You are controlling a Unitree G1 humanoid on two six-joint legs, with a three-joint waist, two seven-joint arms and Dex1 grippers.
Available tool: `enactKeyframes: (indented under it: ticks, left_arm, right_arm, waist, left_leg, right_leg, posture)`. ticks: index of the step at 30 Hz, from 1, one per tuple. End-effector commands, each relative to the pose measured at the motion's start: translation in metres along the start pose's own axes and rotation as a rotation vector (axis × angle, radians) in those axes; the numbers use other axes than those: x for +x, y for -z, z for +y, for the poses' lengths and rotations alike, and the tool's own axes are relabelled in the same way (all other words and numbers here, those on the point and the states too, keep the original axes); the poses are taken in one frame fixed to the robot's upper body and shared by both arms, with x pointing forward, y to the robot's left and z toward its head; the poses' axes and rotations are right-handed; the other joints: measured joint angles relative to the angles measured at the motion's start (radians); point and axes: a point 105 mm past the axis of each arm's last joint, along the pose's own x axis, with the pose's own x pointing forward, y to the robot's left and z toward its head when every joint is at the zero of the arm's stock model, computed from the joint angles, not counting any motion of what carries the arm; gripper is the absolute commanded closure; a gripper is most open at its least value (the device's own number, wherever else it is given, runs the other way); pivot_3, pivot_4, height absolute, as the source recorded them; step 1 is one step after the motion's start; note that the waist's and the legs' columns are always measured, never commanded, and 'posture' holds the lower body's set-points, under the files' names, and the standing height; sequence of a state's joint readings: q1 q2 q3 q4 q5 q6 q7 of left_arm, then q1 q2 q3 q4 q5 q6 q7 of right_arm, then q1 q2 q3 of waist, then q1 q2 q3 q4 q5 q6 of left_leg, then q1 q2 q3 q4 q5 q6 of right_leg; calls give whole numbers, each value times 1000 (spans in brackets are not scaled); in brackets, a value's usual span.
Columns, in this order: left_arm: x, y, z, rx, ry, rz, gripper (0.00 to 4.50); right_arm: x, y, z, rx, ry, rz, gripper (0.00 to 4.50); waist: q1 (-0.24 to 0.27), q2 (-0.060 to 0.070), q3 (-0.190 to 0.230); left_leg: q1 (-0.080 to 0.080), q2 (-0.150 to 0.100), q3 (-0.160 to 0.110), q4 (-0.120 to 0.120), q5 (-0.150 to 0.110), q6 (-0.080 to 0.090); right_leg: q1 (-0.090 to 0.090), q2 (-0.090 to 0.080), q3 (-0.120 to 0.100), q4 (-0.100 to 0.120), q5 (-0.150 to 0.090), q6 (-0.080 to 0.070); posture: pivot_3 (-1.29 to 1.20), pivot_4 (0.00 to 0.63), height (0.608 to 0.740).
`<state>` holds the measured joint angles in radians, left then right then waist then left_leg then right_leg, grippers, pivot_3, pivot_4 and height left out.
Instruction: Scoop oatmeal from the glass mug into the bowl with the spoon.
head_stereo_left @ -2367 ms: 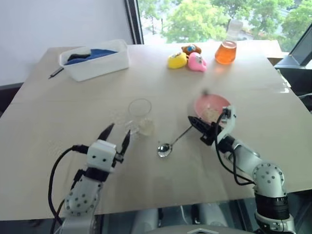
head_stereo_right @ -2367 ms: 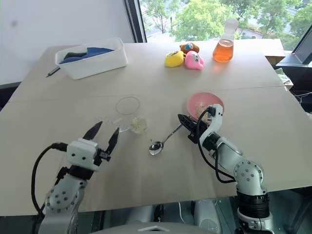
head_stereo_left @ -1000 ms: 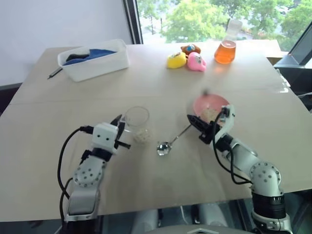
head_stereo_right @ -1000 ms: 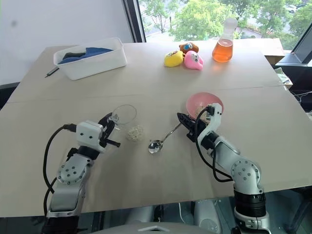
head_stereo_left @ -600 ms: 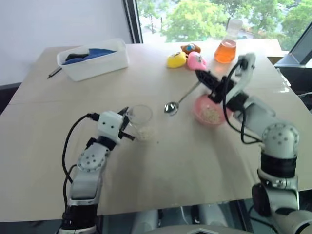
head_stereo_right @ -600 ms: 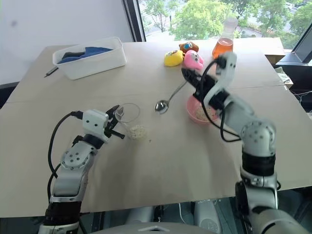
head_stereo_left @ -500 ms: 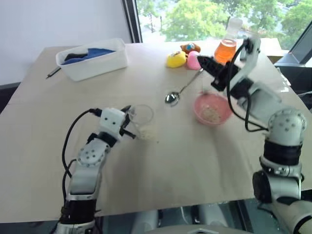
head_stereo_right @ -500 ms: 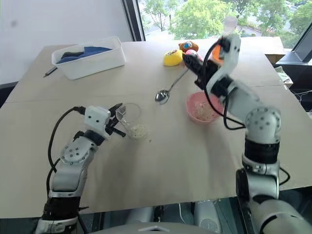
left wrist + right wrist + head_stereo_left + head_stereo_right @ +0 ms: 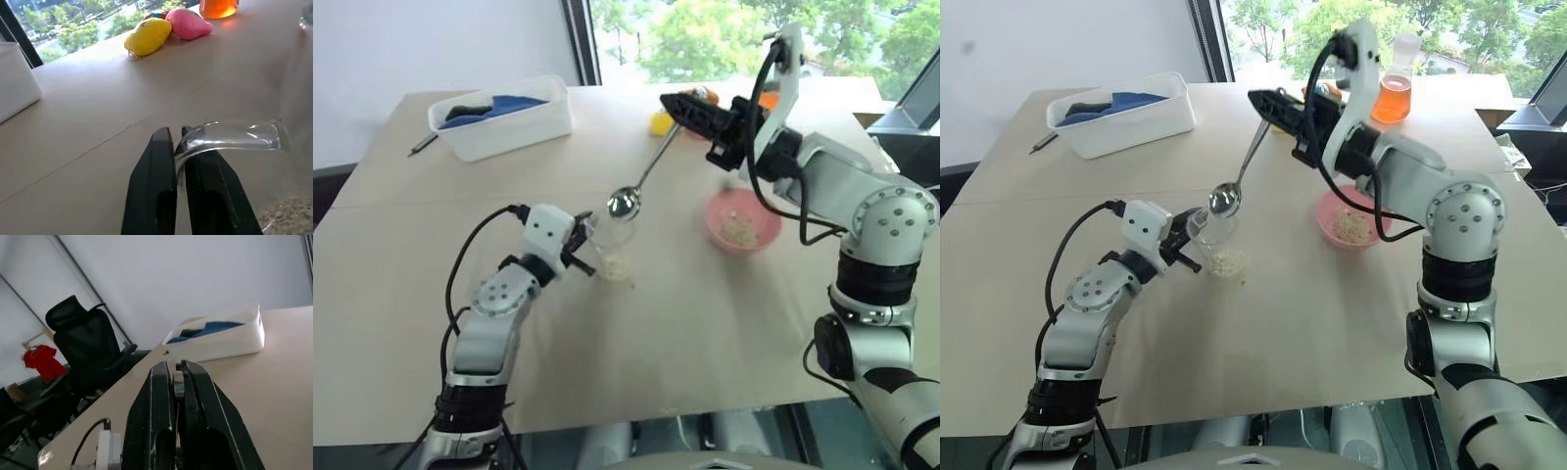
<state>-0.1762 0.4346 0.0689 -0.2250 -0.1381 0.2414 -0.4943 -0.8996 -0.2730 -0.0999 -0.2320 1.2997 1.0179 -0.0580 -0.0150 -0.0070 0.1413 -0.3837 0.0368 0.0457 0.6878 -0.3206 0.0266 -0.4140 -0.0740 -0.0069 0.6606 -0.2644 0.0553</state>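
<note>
The right gripper (image 9: 1268, 101) is clamped on the thin, slippery spoon (image 9: 1237, 178) above the fragile glass mug (image 9: 1216, 231) — held by its handle in the closed left gripper (image 9: 1181, 245).

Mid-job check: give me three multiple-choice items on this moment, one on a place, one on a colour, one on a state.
1. The spoon head hangs
A. over the glass mug
B. in the white tub
C. on the table

2. The bowl is
A. blue
B. pink
C. white

3. The left end effector is
A. open wide
B. shut on the glass mug's handle
C. holding the spoon

Answers:
1 A, the head sits right above the rim.
2 B, plainly pink.
3 B, the left wrist view shows the fingers pinching the clear handle.
</note>
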Motion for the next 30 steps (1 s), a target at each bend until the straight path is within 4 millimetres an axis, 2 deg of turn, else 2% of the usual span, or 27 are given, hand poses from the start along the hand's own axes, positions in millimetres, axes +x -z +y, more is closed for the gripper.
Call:
enactKeyframes:
  ticks: [1,7,15,19,23,30]
  left_arm:
    - [-2,2,-1,11,-3,15,4273]
    - [0,0,-1,-21,-12,9,4273]
    - [11,-23,0,-34,8,-20,4273]
    - [15,-32,1,8,27,-34,4273]
    - [17,-39,4,47,24,-48,4273]
    - [20,-42,5,137,29,-70,4273]
  right_arm:
    - [-1,-12,17,-50,-49,-43,4500]
    - [3,-3,18,-98,-50,6,4500]
    - [12,19,2,-323,16,122,4500]
    - [15,40,-3,-378,16,187,4500]
    - [14,56,-5,-351,7,228,4500]
    - [13,65,-16,-80,71,212,4500]
  waist:
    - [1,0,0]
    - [0,0,0]
    - [1,0,0]
    - [0,0,0]
    - [-1,0,0]
    - [-1,-1,0]
  left_leg:
    - [0,0,0,0,0,0]
    - [0,0,0,0,0,0]
    - [0,-1,-1,1,0,0]
    - [0,-1,-1,1,0,0]
    - [0,-1,-1,0,0,0]
    - [-1,-1,-1,0,0,0]
  right_leg:
    - [0,0,0,0,0,0]
    - [0,0,0,0,0,0]
    - [0,0,0,0,0,0]
    - [0,1,0,-1,0,0]
    - [0,1,0,0,0,0]
    - [0,1,-1,0,0,0]
  posture:
    - [0,150,740]
    - [0,150,740]
    - [0,150,740]
    - [0,150,740]
    - [0,150,740]
    - [0,150,740]
